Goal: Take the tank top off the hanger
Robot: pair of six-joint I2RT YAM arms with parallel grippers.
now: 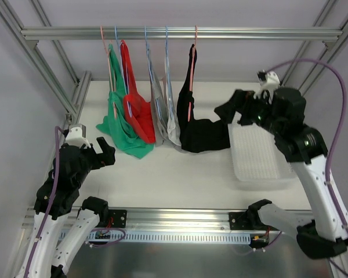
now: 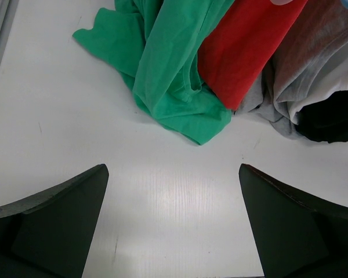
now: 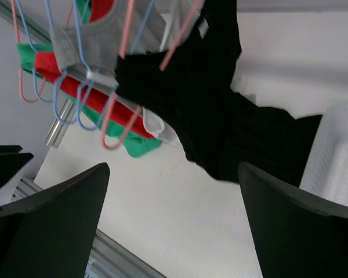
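Observation:
A black tank top (image 1: 200,132) hangs from a pink hanger (image 1: 192,75) at the right end of the row on the rail. Its lower part lies spread on the table. My right gripper (image 1: 229,109) is open, raised just right of the black cloth and touching nothing. In the right wrist view the black tank top (image 3: 220,110) and its pink hanger (image 3: 180,35) lie beyond the open right gripper (image 3: 174,223). My left gripper (image 1: 104,152) is open well above the table, short of the green top (image 2: 168,69), with bare table between its fingers (image 2: 64,226).
Green (image 1: 120,124), red (image 1: 136,98), grey (image 1: 158,107) and white (image 1: 173,124) tops hang on other hangers from the metal rail (image 1: 174,33). A white tray (image 1: 258,153) stands on the table right of the black cloth, under my right arm. Frame posts stand along the left side.

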